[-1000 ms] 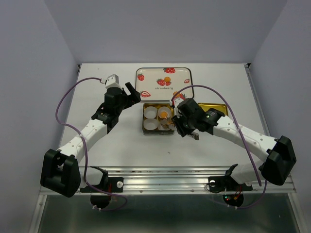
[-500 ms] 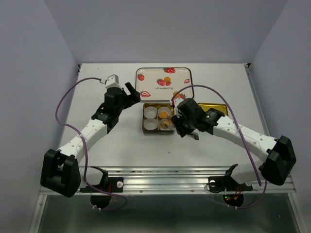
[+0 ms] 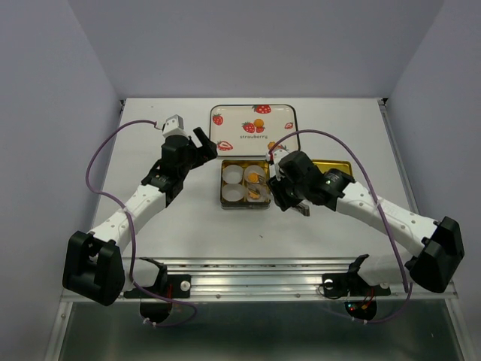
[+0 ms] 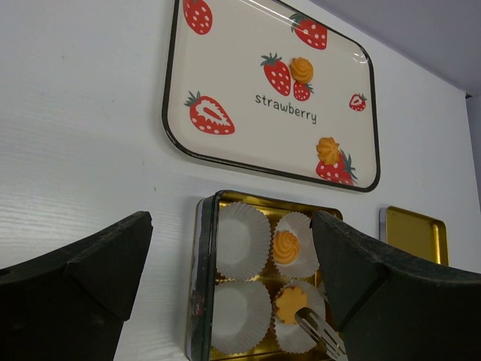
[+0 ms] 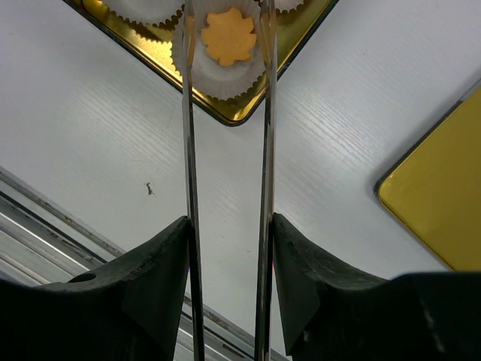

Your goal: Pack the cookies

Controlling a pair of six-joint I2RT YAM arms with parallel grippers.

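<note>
Two orange-yellow cookies lie on the strawberry tray [image 4: 188, 113], one by the middle strawberries [image 4: 301, 69] and one at its near right [image 4: 328, 150]. Two more cookies sit in white paper cups in the gold tin [image 3: 244, 185], one far right [image 4: 285, 247] and one near right [image 4: 291, 304], [image 5: 228, 35]. My right gripper [image 5: 228, 226], [image 3: 279, 192] is shut on metal tongs [image 5: 188, 150]. The tong tips stand apart on either side of the near right cookie. My left gripper [image 4: 229, 222], [image 3: 201, 143] is open and empty, up and left of the tin.
The tin's two left cups [image 4: 242, 241] hold nothing. A gold lid [image 3: 331, 167], [image 5: 443, 188] lies right of the tin, partly under my right arm. The tray [image 3: 253, 128] lies behind the tin. The metal rail [image 3: 255, 263] runs along the table's near edge.
The right arm has shifted slightly, with its tongs staying over the near right cup. The left arm has not moved.
</note>
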